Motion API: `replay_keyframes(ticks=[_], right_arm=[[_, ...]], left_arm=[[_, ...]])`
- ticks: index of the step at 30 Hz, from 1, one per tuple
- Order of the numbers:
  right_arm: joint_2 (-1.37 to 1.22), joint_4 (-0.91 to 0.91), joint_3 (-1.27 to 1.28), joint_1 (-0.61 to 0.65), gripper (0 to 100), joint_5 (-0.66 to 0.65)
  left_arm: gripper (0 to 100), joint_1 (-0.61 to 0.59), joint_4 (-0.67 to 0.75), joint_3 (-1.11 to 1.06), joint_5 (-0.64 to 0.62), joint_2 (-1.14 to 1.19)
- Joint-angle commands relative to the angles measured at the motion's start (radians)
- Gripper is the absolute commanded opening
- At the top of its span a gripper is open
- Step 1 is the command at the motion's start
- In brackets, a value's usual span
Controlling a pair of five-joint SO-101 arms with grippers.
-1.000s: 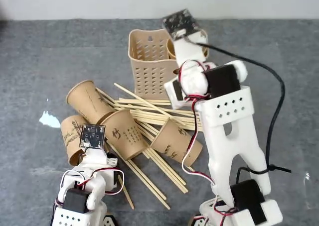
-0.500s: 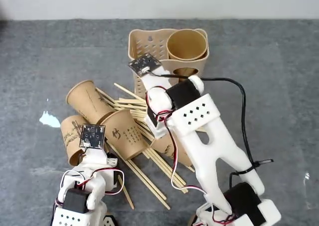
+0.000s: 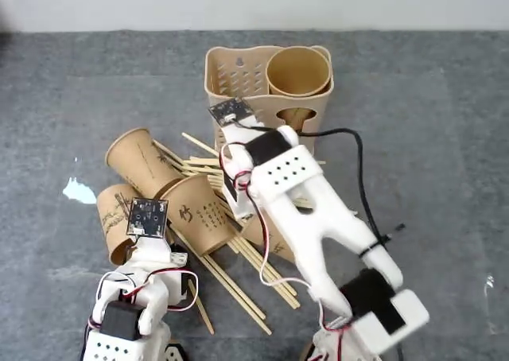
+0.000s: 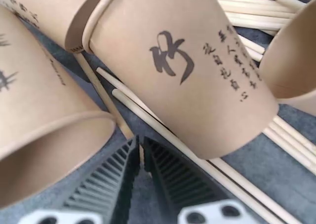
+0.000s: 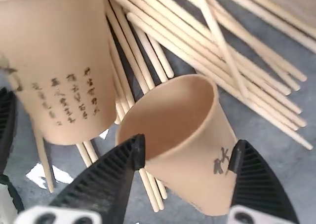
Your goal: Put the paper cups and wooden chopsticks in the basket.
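A tan basket [image 3: 238,83] stands at the back with one paper cup [image 3: 298,71] upright in it. Three more cups [image 3: 143,161] [image 3: 115,218] [image 3: 203,211] lie on their sides among scattered wooden chopsticks [image 3: 238,273]. My right arm [image 3: 318,218] leans over another lying cup [image 3: 270,240]. The right gripper [image 5: 188,144] is open, one finger on each side of that cup [image 5: 182,130], mouth towards the camera. My left gripper [image 4: 141,152] is shut low over the table between two lying cups [image 4: 187,71] [image 4: 44,135], with a chopstick [image 4: 103,95] ending at its tips.
A white scrap [image 3: 78,190] lies on the grey mat at the left. The chopstick pile [image 5: 222,41] spreads from the basket's foot towards the arms' bases. Open mat lies to the right of the right arm and along the far left.
My right arm has swung from above the basket down and to the left, over the cup lying in the chopsticks. The cup in the basket is uncovered. The left arm has not moved.
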State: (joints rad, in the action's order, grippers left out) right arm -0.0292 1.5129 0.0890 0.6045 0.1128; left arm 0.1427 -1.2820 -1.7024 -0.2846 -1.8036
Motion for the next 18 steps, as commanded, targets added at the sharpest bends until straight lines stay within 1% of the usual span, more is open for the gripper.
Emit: replay_keyframes(ticks=[1,5,6,11,12,15,18], right_arm=[[-0.031,0.022,-0.084,-0.005,28.5,0.014],[-0.065,0.091,-0.115,-0.021,28.1,0.014],[-0.065,0.107,-0.117,-0.028,26.6,0.012],[-0.065,0.177,-0.153,-0.081,7.2,0.008],[-0.065,0.199,-0.172,-0.094,5.3,0.008],[-0.065,0.265,-0.241,-0.134,3.9,0.002],[-0.061,0.278,-0.269,-0.159,3.9,-0.052]], left_arm=[[1,-0.005,0.021,0.019,0.0,-0.017],[1,-0.005,0.021,0.019,0.0,-0.017],[1,-0.005,0.021,0.019,0.0,-0.017],[1,-0.005,0.021,0.019,0.0,-0.017],[1,-0.005,0.021,0.019,0.0,-0.017],[1,-0.005,0.021,0.019,0.0,-0.017],[1,-0.005,0.021,0.019,0.0,-0.017]])
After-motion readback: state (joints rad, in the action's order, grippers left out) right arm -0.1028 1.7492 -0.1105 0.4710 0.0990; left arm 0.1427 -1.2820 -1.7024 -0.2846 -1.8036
